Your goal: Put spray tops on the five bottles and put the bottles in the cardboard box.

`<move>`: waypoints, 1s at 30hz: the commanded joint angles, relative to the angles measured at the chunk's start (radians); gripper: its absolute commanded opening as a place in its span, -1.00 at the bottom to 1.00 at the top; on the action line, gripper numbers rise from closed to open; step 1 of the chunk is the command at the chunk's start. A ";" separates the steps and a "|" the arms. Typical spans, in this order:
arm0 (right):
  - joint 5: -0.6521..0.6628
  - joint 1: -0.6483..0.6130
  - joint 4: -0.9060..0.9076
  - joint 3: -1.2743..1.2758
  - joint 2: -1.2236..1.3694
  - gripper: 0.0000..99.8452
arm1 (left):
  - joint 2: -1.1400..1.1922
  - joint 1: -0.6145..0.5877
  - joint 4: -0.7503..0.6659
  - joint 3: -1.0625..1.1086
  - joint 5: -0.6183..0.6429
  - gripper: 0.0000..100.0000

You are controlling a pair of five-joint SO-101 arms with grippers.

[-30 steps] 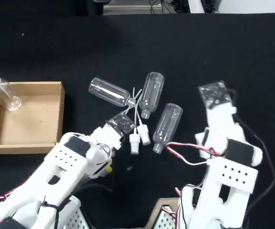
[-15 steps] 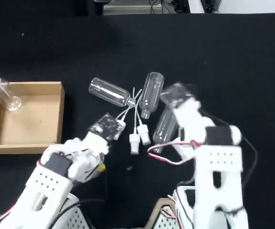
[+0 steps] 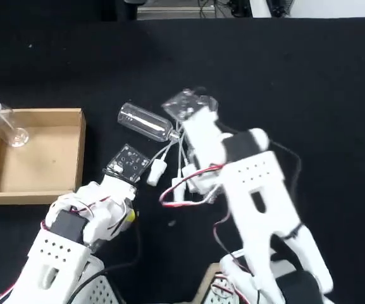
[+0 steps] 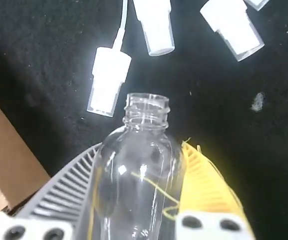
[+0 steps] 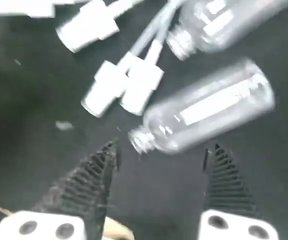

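My left gripper [image 4: 143, 149] is shut on a clear, uncapped bottle [image 4: 141, 170], its open neck pointing at three loose white spray tops [image 4: 108, 82] on the black table. In the high view the left arm [image 3: 81, 221] sits beside the cardboard box [image 3: 43, 171]. My right gripper [image 5: 163, 147] is open above a clear bottle [image 5: 208, 110] lying on its side, with another bottle [image 5: 223, 20] and spray tops [image 5: 109, 85] beyond it. The right arm [image 3: 252, 183] covers the middle pile. One more bottle [image 3: 145, 122] lies uncovered.
A capped bottle [image 3: 2, 123] lies in the box's far left corner. A spray top [image 3: 157, 171] rests between the two arms. Open black table stretches to the right and far side. The box's edge [image 4: 4, 165] is close to my left gripper.
The right arm swung left from the table's right side to above the pile of bottles. The left arm drew back to the left, uncovering a spray top.
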 commanded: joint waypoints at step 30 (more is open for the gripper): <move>-0.112 -0.046 -0.427 0.211 0.237 -0.61 | -0.018 -0.013 0.002 -0.016 0.012 -0.94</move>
